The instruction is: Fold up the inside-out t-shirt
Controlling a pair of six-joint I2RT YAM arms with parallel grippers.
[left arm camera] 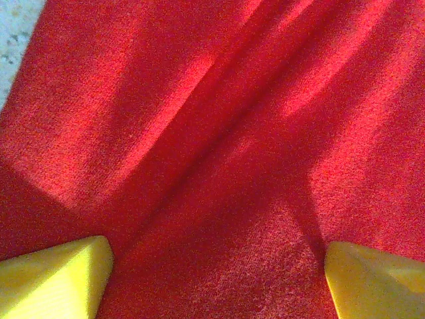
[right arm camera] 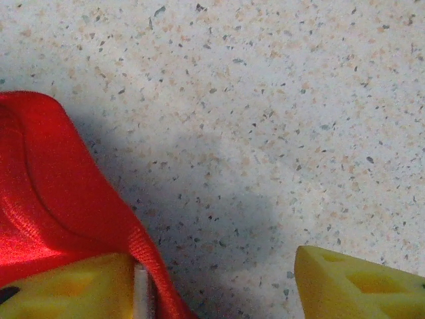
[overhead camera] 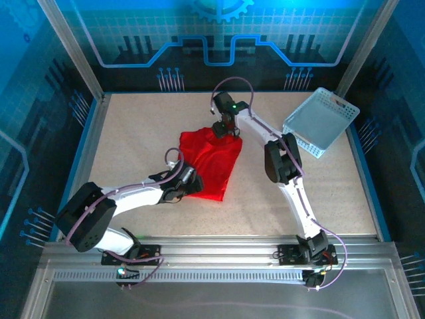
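Observation:
The inside-out t-shirt (overhead camera: 211,163) is bright red and spread mostly flat, with some creases, in the middle of the table, ending in a broad, nearly straight edge at its near end. My left gripper (overhead camera: 189,181) rests over its near left part. In the left wrist view the left gripper (left arm camera: 219,249) is open, its yellow fingertips (left arm camera: 80,272) wide apart above creased red cloth (left arm camera: 219,119). My right gripper (overhead camera: 226,131) is at the shirt's far right corner. In the right wrist view the right gripper (right arm camera: 216,256) stands open over bare table, with a hemmed shirt edge (right arm camera: 60,193) lying against its left finger (right arm camera: 80,286).
A light blue mesh basket (overhead camera: 321,121) sits tilted at the back right, beside the right arm's elbow. The speckled tabletop (overhead camera: 133,133) is bounded by blue walls and metal posts. A metal rail (overhead camera: 219,249) carrying the arm bases runs along the near edge.

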